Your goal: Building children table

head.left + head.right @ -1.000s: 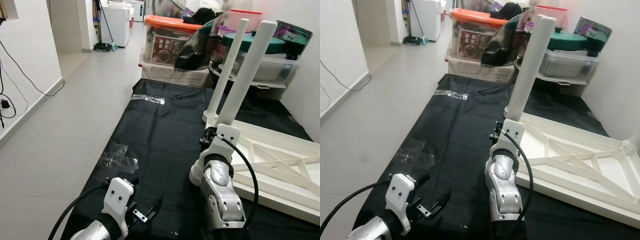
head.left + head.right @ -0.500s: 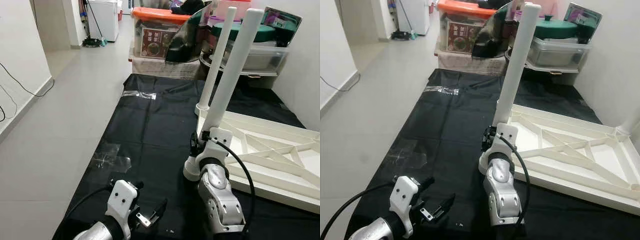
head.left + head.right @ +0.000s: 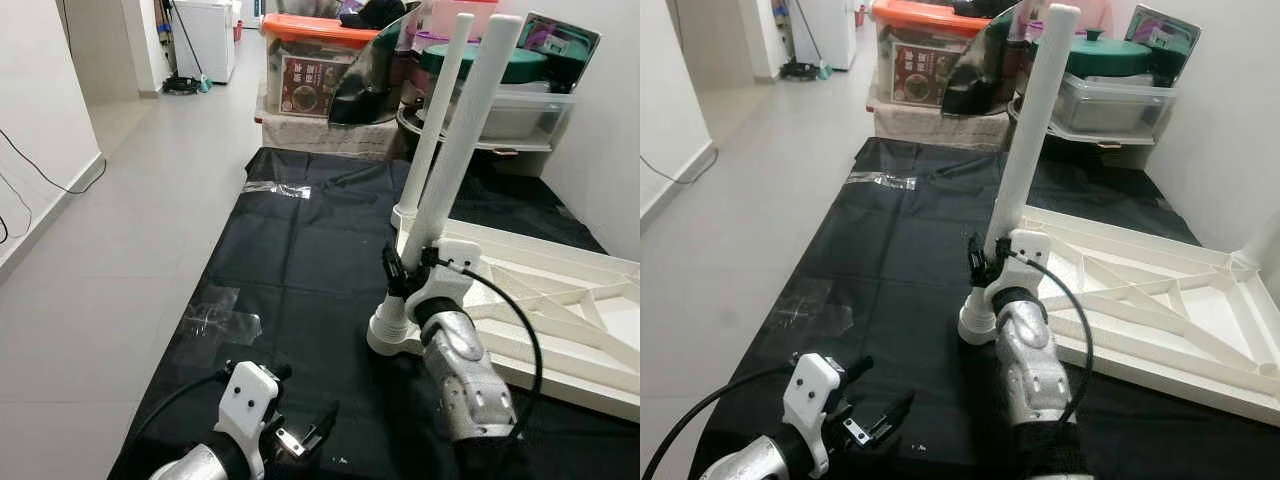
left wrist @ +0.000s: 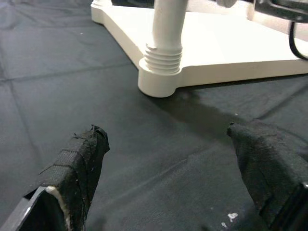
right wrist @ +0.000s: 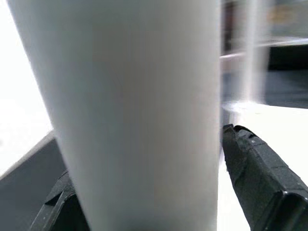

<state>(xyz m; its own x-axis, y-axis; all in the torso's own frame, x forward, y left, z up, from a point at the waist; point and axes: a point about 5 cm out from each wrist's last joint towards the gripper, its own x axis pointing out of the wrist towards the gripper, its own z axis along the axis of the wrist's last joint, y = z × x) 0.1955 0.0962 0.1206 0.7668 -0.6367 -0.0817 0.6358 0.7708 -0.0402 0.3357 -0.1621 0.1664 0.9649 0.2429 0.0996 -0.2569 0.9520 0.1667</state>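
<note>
My right claw [image 3: 405, 275] grips the near leg [image 3: 462, 130] low, to screw it into the upturned desk [image 3: 560, 300]. My left claw [image 3: 300, 438] hangs wide open over the black sheet [image 3: 300, 260], idle.

White tabletop [image 3: 560, 300] upside-down, two legs [image 3: 462, 130] upright.

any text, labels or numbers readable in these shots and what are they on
Red-brown printed label on the clear storage box with the orange lid: there is print and a picture, too small and blurred to read.
Purple-patterned item behind the green lid: markings too small to read.
White table top, table legs and black floor sheet: no text.
Right end effector and left end effector: no readable markings.
</note>
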